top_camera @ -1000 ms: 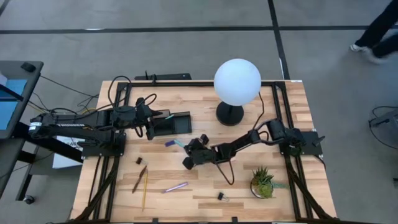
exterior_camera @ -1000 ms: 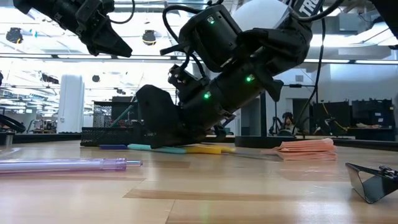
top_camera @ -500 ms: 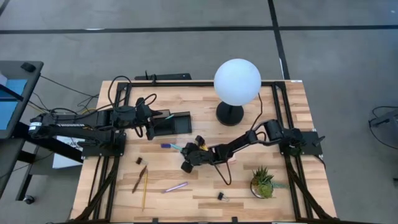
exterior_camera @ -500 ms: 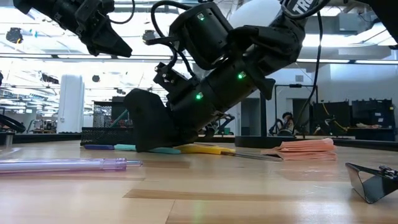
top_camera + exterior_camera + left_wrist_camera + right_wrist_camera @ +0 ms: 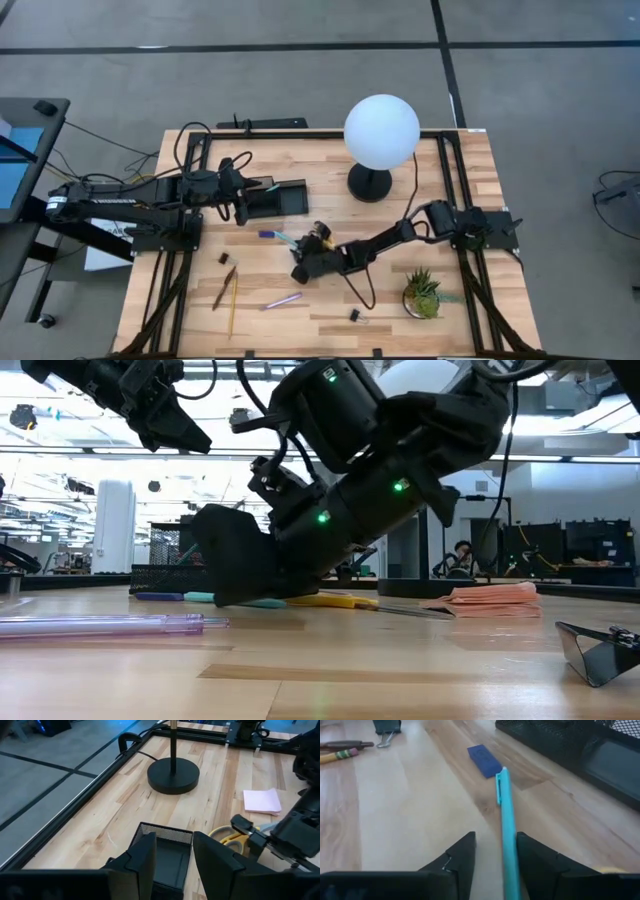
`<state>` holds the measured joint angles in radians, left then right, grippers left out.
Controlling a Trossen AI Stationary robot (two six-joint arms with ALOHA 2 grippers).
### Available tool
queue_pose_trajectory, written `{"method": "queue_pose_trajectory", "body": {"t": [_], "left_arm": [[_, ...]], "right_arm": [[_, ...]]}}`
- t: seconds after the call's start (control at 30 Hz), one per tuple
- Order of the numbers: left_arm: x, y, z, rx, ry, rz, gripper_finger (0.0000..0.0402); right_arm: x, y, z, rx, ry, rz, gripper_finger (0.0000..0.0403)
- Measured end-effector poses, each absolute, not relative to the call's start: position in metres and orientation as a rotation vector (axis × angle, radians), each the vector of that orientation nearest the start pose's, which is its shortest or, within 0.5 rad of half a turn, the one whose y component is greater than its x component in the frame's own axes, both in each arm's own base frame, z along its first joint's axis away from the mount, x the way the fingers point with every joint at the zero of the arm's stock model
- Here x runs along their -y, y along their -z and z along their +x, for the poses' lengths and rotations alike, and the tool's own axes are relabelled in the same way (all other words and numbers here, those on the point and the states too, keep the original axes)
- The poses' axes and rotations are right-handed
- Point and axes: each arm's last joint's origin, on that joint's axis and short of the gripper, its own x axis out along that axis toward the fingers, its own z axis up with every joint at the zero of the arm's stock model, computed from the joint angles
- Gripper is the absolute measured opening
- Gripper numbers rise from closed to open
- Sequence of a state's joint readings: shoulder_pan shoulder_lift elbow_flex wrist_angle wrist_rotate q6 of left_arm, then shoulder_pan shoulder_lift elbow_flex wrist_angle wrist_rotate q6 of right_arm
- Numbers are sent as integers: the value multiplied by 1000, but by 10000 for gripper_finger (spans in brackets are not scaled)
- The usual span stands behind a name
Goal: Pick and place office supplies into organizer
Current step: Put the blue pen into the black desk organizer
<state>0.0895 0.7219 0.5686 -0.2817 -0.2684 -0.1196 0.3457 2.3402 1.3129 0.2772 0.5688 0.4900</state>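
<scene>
Right end effector (image 5: 297, 268) sat low at centre frame in the overhead view, fingers parted, astride the teal pen (image 5: 506, 822), which lay flat on the worktop (image 5: 460, 190), not lifted. Pick step, I judged: next it must close on the pen, then carry it up-left to the organizer (image 5: 278, 199). Left end effector (image 5: 171, 857) hung part-open over the organizer, holding nothing. Pale wood planks; grey floor around.

Both arms were matte black, looped with black cables; the right arm (image 5: 380, 450) glowed with small green lights.
</scene>
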Motion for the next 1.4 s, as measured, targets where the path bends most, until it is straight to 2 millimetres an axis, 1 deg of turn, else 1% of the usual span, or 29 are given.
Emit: {"method": "queue_pose_trajectory", "body": {"t": [0.07, 0.2, 0.27, 0.5, 0.77, 0.9, 1.03, 1.17, 1.4], "left_arm": [[-22, -260, 159, -414, -378, -77, 125], [-22, -259, 158, -417, -379, -85, 125], [-22, -259, 158, -424, -379, -85, 125], [-22, -257, 158, -435, -382, -94, 125], [-22, -258, 158, -433, -382, -94, 125], [-22, -258, 158, -432, -382, -95, 125], [-22, -258, 158, -431, -382, -95, 125], [-22, -258, 158, -431, -382, -95, 125], [-22, -258, 158, -431, -382, -94, 125]], "right_arm": [[-141, -51, 425, -612, 374, 155, 136], [-144, -49, 421, -615, 417, 260, 135], [-146, -50, 420, -605, 425, 286, 135], [-149, -48, 416, -604, 449, 202, 134], [-151, -48, 416, -651, 372, 112, 139], [-152, -48, 414, -699, 315, 110, 140], [-150, -49, 415, -706, 317, 115, 144], [-145, -49, 417, -709, 336, 173, 151], [-147, -50, 416, -711, 328, 168, 169]]}}
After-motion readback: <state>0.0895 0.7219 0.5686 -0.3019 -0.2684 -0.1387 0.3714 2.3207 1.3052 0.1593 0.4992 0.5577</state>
